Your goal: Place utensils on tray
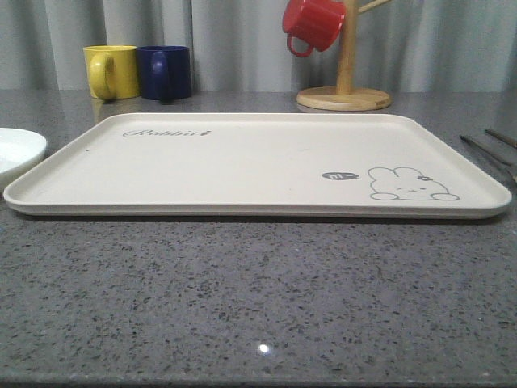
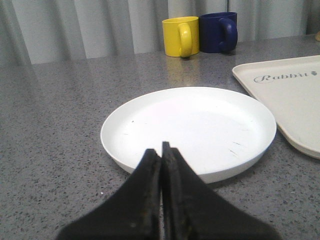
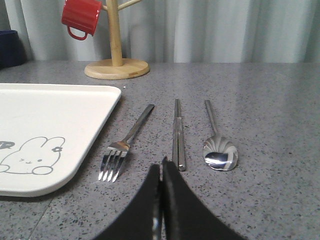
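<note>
Now, yellow mug [image 1: 111, 71], navy mug [image 1: 165, 72] and wooden mug tree [image 1: 345, 81] stand far behind the cream rectangular "Rabbit" tray [image 1: 242, 162], while silver fork [image 3: 125, 144], flat chopsticks [image 3: 178, 135] and long-handled spoon [image 3: 217, 141] lie right of it, just beyond the right gripper [image 3: 161, 167], jaws pressed together, the left gripper [image 2: 161, 152] likewise closed above the round white plate [image 2: 190, 127].

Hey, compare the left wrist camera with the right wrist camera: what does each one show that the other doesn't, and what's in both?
Left wrist view alone: the round white plate, bare, with the yellow mug behind it and the left gripper, jaws shut on nothing.

Right wrist view alone: the silver metal fork, flat metal chopsticks and long-handled metal spoon lying side by side on the counter beside the tray, plus the red mug hanging on the wooden mug tree, and the right gripper, jaws shut.

Both: the cream rectangular tray, the dark blue mug, and the grey speckled counter.
</note>
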### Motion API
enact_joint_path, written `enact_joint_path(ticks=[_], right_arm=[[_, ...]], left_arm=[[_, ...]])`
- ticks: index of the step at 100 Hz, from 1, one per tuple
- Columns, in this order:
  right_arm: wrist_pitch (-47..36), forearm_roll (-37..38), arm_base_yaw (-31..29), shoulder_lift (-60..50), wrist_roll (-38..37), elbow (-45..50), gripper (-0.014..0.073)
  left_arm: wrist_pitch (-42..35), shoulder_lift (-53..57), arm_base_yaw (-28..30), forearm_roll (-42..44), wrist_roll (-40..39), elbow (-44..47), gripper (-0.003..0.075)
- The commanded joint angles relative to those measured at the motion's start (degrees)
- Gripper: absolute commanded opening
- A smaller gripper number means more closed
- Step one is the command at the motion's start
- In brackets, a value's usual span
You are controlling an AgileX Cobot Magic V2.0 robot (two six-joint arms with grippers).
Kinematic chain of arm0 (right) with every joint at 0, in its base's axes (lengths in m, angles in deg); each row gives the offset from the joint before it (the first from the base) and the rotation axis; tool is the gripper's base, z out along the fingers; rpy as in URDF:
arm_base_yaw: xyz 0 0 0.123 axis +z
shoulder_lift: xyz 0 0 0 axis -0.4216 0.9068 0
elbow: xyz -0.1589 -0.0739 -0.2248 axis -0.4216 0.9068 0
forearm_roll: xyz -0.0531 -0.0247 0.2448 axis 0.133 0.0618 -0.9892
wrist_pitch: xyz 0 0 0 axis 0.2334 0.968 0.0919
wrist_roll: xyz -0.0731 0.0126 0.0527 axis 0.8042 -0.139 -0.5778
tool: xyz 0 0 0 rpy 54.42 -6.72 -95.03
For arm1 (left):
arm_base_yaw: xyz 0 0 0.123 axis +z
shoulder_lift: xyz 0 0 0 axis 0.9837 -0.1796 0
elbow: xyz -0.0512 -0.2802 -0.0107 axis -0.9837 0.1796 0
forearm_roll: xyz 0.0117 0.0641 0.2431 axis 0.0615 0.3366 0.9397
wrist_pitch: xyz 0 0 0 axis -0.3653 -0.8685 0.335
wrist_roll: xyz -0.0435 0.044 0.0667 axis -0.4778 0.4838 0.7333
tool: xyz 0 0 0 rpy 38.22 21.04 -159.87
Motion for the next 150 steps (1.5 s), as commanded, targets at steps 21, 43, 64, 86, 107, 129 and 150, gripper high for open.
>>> enact_joint_path(ticks=[21,43,64,86,107,129,150], right_arm=[[-4.73,0.00,-0.44,-1.02,-0.05,-0.13,-0.0069],[-4.73,0.00,-0.44,-1.02,-0.05,-0.13,-0.0069],[-4.73,0.00,-0.44,-1.02,-0.05,-0.13,-0.0069],[-4.73,0.00,-0.44,-1.02,-0.05,-0.13,-0.0069],[-4.73,0.00,-0.44,-1.02,-0.05,-0.13,-0.0069],[-4.73,0.00,-0.44,-1.02,-0.05,-0.13,-0.0069],[-4.73,0.00,-0.44,-1.02,-0.05,-0.13,-0.0069]], left_arm=[[-4.28,1.93,0.09,-0.03,-0.62,1.65,-0.0019],[-4.28,1.93,0.09,-0.03,-0.62,1.65,-0.0019],[-4.39,1.93,0.09,-0.03,-0.62,1.65,-0.0019],[-5.41,1.93,0.09,-0.92,-0.62,1.65,-0.0019],[-5.77,1.93,0.09,-0.92,-0.73,-0.87,-0.0019],[2.84,-0.45,0.09,-0.34,-0.73,-9.70,-0.0019],[18.93,-9.28,0.09,0.09,-0.73,-20.33,-0.0019]])
